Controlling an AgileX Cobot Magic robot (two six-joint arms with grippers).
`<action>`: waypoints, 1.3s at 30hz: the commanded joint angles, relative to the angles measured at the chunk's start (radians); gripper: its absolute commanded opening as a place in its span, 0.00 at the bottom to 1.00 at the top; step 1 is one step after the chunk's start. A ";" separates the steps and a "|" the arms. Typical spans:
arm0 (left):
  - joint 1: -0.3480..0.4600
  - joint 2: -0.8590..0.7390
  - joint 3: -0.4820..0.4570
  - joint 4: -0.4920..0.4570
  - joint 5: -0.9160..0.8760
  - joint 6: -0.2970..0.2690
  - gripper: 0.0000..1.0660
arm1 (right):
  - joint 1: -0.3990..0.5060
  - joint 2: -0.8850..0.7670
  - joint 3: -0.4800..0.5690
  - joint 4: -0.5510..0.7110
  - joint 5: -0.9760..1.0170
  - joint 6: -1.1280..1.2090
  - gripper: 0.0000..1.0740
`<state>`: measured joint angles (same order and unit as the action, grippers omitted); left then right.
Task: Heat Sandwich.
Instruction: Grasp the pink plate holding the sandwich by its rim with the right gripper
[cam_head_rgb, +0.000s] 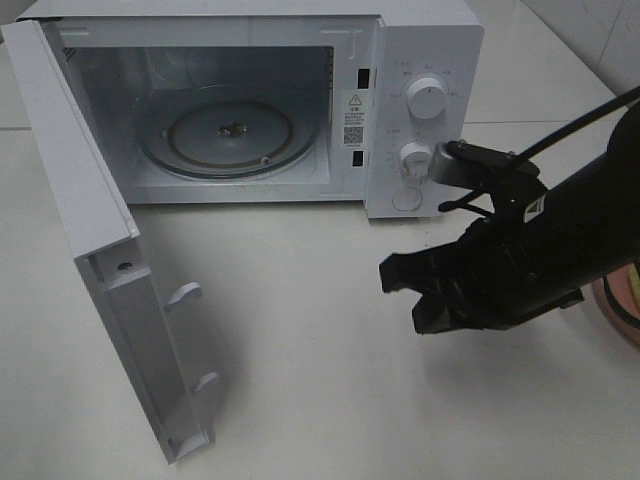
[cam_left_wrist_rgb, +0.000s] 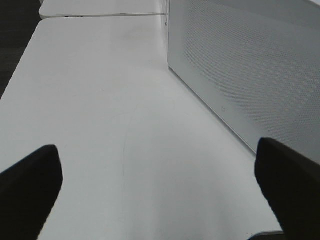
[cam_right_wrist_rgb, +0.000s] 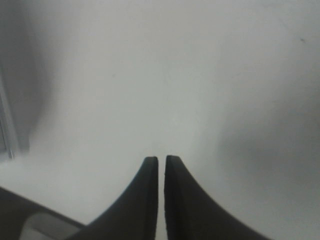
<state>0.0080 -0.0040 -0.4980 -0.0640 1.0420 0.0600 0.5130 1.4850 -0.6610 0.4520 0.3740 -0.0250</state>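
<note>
Tabletop (cam_head_rgb: 330, 400) is plain matte white, with a faint seam crossing it level with the microwave (cam_head_rgb: 420, 60); pale wall tiles (cam_head_rgb: 590, 40) fill the far right corner. Microwave door (cam_head_rgb: 90, 240) hangs fully open to the left, baring the glass turntable (cam_head_rgb: 225, 135). Right gripper (cam_right_wrist_rgb: 161, 159) hovers over bare tabletop in front of the control knobs (cam_head_rgb: 427, 98), jaws all but pressed together with nothing between them. Left gripper (cam_left_wrist_rgb: 157, 147), outside the high view, has its jaws spread wide beside a perforated white panel (cam_left_wrist_rgb: 240, 65), probably that door. Black arm (cam_head_rgb: 560, 240) covers most of a pink plate (cam_head_rgb: 622, 315) cut off at the right edge; the sandwich cannot be made out there.
</note>
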 joint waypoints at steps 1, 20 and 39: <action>-0.002 -0.026 0.003 -0.004 -0.014 0.001 0.95 | -0.001 -0.030 -0.003 -0.025 0.099 -0.145 0.09; -0.002 -0.026 0.003 -0.004 -0.014 0.001 0.95 | -0.125 -0.130 -0.054 -0.205 0.412 -0.111 0.36; -0.002 -0.026 0.003 -0.004 -0.014 0.001 0.95 | -0.294 -0.146 -0.100 -0.452 0.424 -0.048 0.89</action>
<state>0.0080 -0.0040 -0.4980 -0.0640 1.0420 0.0600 0.2280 1.3430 -0.7570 0.0560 0.7840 -0.0990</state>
